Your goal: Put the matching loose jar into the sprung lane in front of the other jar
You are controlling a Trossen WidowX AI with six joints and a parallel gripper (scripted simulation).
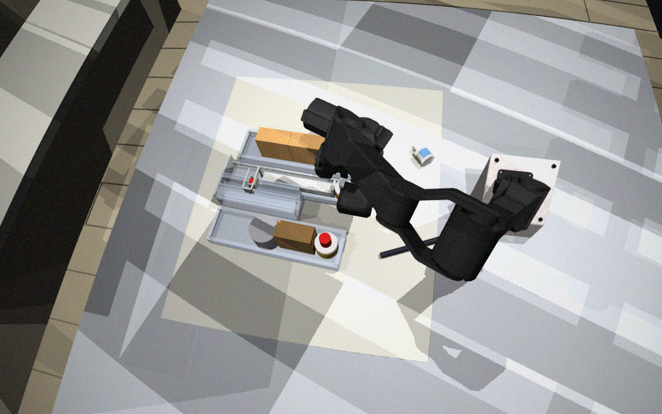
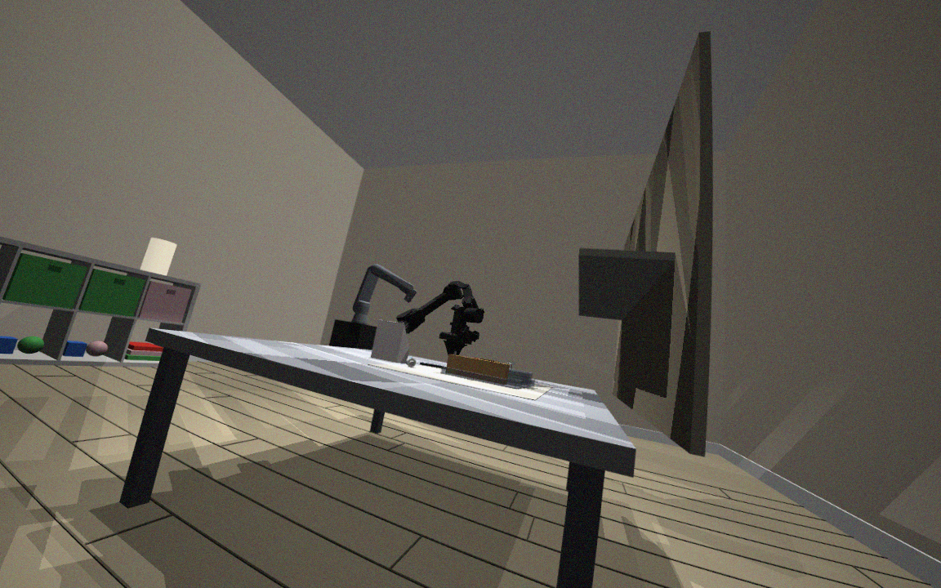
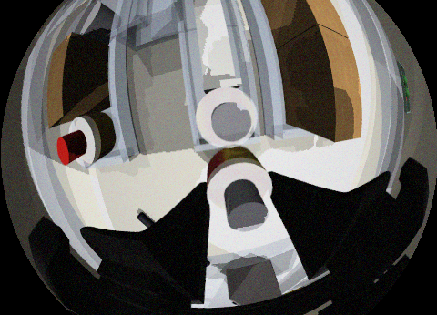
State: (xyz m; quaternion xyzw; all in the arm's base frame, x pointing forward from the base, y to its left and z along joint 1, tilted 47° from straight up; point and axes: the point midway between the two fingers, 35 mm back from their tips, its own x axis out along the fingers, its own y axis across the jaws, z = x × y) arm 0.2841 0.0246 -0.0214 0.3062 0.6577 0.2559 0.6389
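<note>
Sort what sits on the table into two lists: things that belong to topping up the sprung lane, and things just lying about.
Belongs to the job:
- held grey-capped jar, gripped in the gripper
- matching jar at the lane front
- sprung lane
- pusher plate

Lying about:
- red-capped jar
- brown boxes
- blue-labelled jar on its side
- dark rod
</note>
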